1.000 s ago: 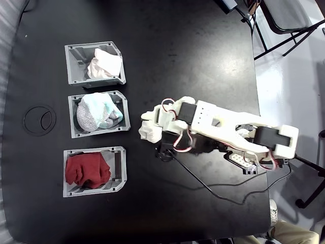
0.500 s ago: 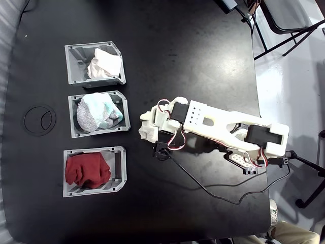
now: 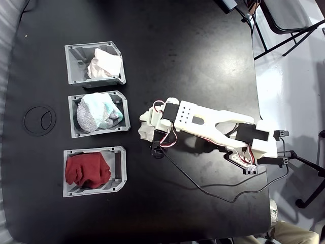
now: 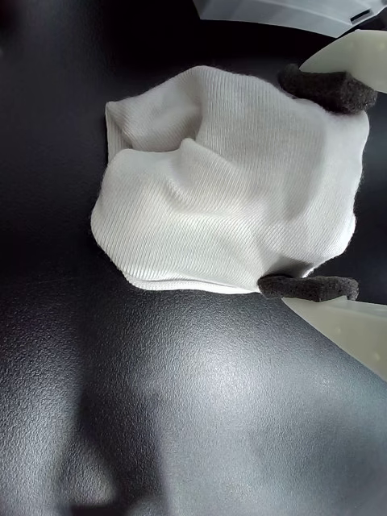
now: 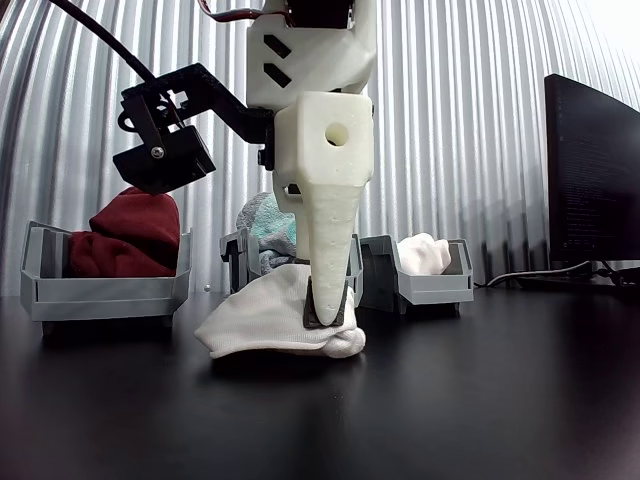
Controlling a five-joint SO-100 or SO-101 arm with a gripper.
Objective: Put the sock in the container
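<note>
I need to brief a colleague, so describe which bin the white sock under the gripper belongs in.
On the black table, three grey bins stand in a column left of the arm in the fixed view. The container is the top one, already showing white fabric; its neighbours show teal-grey and red cloth.

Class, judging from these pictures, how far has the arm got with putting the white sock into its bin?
Done: the end effector has reached the white sock. In hand: its foam pads straddle the sock, which lies on the black table. Left: lifting it and dropping it into the grey bin holding white fabric.
</note>
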